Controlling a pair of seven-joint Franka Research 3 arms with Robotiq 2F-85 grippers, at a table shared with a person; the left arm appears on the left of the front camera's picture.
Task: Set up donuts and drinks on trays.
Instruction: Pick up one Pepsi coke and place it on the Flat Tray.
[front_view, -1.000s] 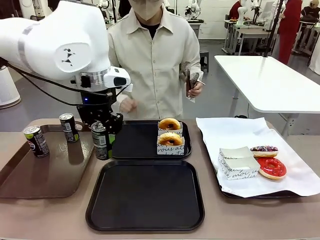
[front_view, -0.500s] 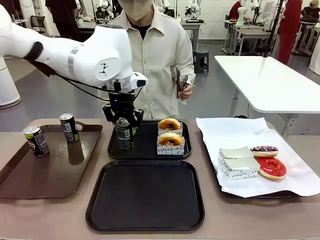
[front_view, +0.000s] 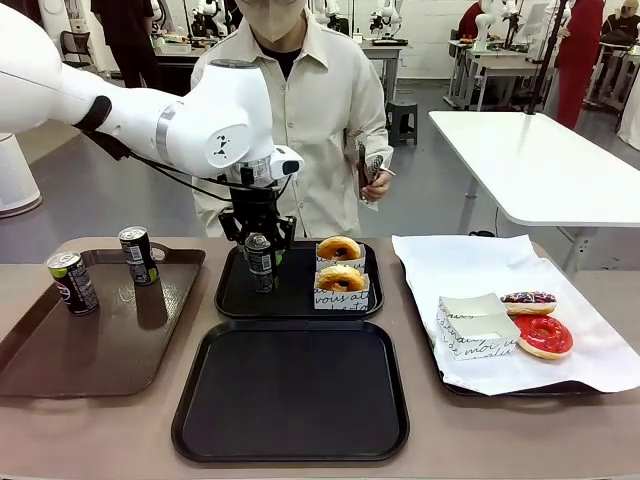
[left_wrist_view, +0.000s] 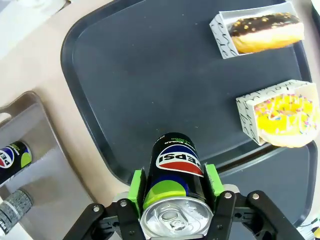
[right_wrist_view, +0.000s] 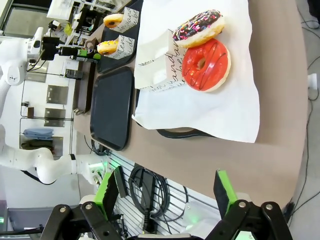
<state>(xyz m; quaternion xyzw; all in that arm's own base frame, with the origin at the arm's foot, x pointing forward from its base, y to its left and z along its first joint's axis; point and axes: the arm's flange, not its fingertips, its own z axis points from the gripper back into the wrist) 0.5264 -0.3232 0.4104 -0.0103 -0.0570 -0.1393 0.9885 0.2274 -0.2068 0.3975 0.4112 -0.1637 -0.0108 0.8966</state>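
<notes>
Can (front_view: 260, 264) clamped in left gripper (front_view: 257, 240), over left part of far tray (front_view: 300, 302); we can't tell if it touches. Two boxed donuts (front_view: 340, 278) on same tray, right of can. Right gripper (right_wrist_view: 167, 187): jaws apart, w/ nothing between.

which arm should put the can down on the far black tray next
Left. The left gripper is shut on the can, right over the far black tray beside the boxed donuts, so it likely only has to lower and release. The right gripper stands open past the paper-lined tray, holding nothing.
</notes>
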